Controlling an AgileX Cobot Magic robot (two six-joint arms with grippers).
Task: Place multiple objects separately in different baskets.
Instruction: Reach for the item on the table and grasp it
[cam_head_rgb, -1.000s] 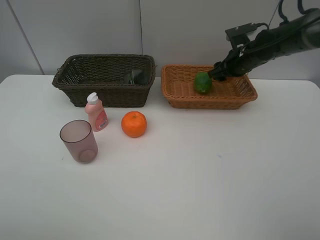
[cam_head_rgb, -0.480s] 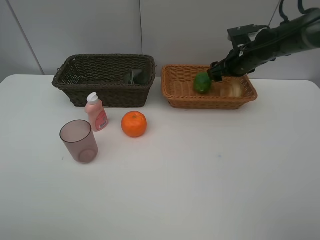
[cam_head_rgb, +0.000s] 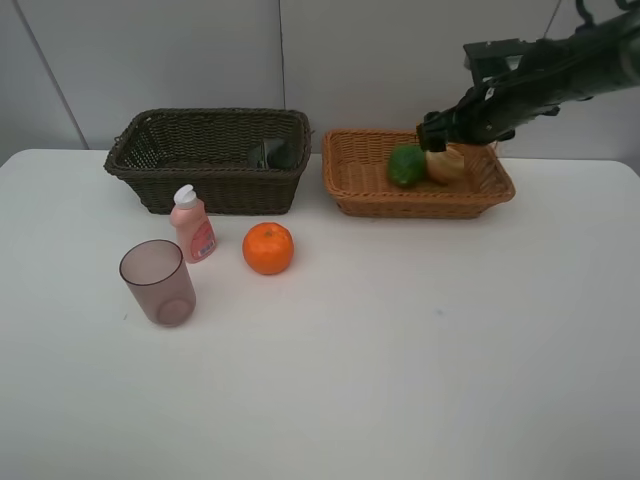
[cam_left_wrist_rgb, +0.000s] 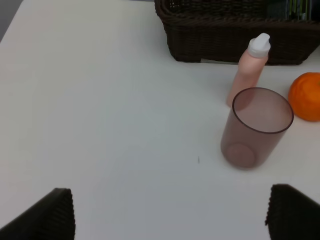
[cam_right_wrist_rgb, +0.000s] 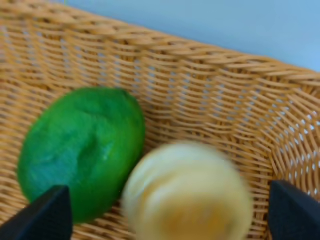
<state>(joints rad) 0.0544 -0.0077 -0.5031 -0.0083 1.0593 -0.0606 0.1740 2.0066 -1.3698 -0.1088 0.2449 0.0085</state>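
Peach (cam_right_wrist_rgb: 187, 192) beside lime (cam_right_wrist_rgb: 82, 150), free between spread right jaws.

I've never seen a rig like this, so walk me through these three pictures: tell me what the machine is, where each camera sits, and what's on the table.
This is a robot with two arms, each ending in a claw. The wide picture comes from a camera mounted high, looking down on a white table. The other two come from cameras on the wrists, each looking past its own claw.

On the table stand a pink bottle, a purple cup and an orange. Behind them are a dark basket with a dark green bottle inside, and a light basket holding a lime and a peach-like fruit.

The right claw hangs open over the light basket, gripping nothing. The left claw is open above the table near the cup, also empty.
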